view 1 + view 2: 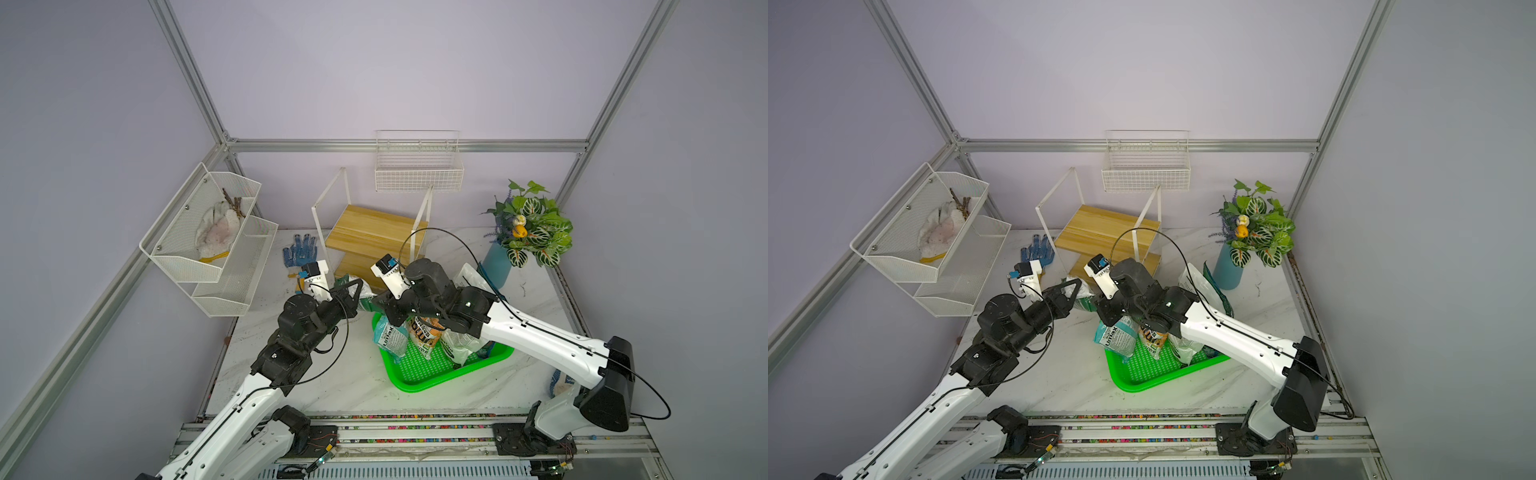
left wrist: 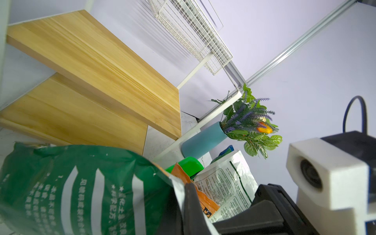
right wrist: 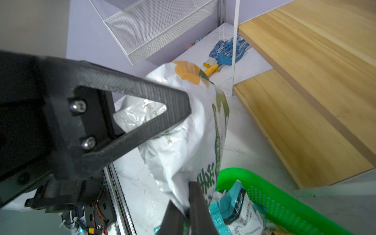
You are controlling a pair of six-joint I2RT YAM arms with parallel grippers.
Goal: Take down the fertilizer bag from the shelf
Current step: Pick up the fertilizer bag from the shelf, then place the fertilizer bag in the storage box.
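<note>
The fertilizer bag [image 1: 365,296] [image 1: 1084,297], green on one face and white on the other, hangs just in front of the shelf [image 1: 374,232] [image 1: 1105,232], beside the tray's far corner. My left gripper [image 1: 358,287] [image 1: 1077,286] is shut on one edge of it; in the left wrist view the green face [image 2: 81,189] fills the foreground at the left gripper [image 2: 184,205]. My right gripper [image 1: 377,300] [image 1: 1100,304] is shut on its white side [image 3: 193,132], pinching a fold, the right gripper [image 3: 186,207] low in that view. Both wooden boards [image 2: 97,67] [image 3: 315,71] are bare.
A green tray [image 1: 415,384] with several other bags [image 1: 390,338] lies under the right arm. Behind stand a potted plant [image 1: 528,228], a white wire basket [image 1: 417,174] on the wall and a mesh rack [image 1: 208,241] at left. Blue gloves [image 1: 301,249] lie beside the shelf.
</note>
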